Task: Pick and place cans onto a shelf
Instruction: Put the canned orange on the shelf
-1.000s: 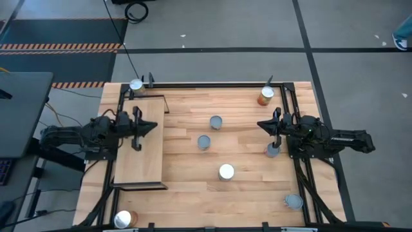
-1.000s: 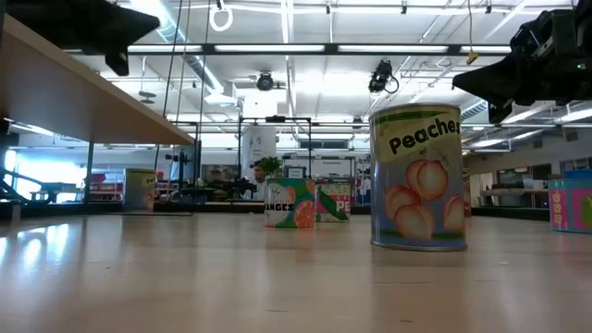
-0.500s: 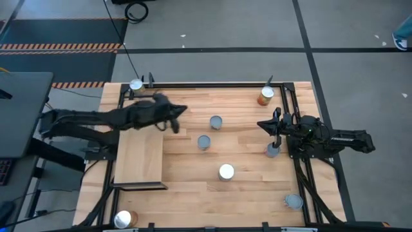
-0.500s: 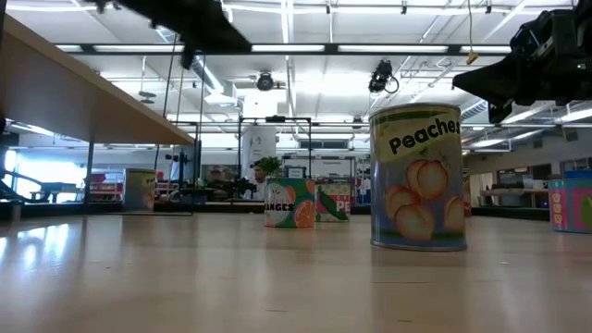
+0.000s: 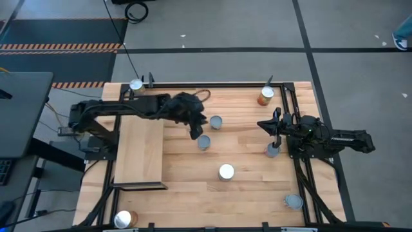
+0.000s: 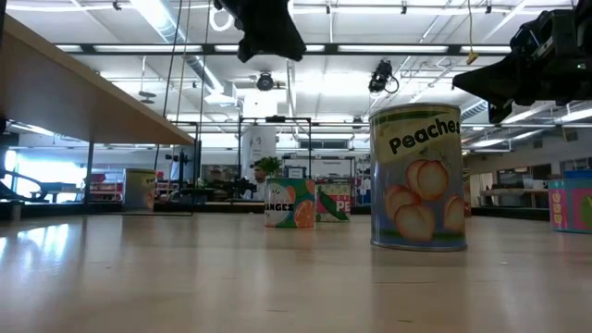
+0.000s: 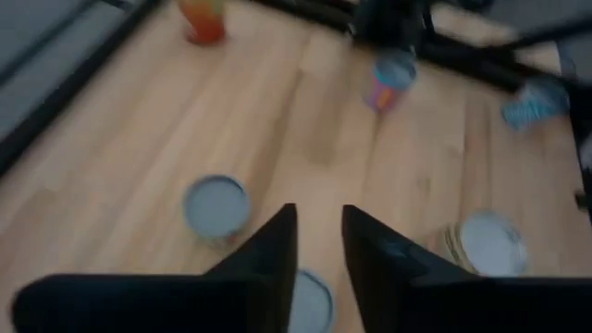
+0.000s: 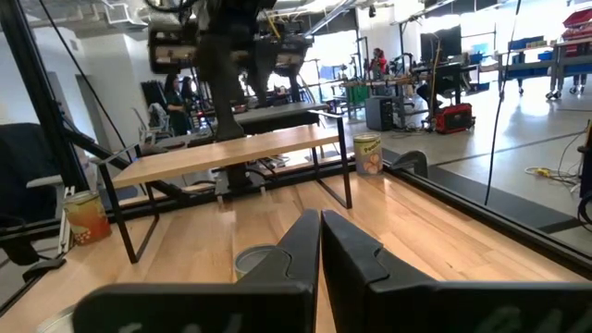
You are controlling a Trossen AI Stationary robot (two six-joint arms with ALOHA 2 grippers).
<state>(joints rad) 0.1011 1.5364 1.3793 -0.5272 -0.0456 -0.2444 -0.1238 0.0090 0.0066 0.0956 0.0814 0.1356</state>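
Striped pale-wood table point(image 5: 244, 187) fills the high view, ringed by a thin black metal frame, with grey floor around it. Over its middle the left gripper point(image 5: 195, 131) hangs at the end of its outstretched dark arm, fingers point(image 7: 370, 254) a narrow gap apart and holding nothing; it sits by two grey-topped round tins, one point(image 5: 215, 122) just to its right and one point(image 5: 204, 142) just beside it toward the near edge. Farther out stands a white-topped tin point(image 5: 226, 171), the peach-labelled one point(image 6: 417, 178) in the low view. The flat pale plywood shelf point(image 5: 138, 154) on black legs lies along the left side, bare, with a silver-topped tin point(image 5: 136, 85) off its far end and an orange-sided tin point(image 5: 124, 220) off its near end. At the right side the right gripper point(image 5: 269, 124) waits with fingers pressed together, a tin point(image 5: 273, 150) near it
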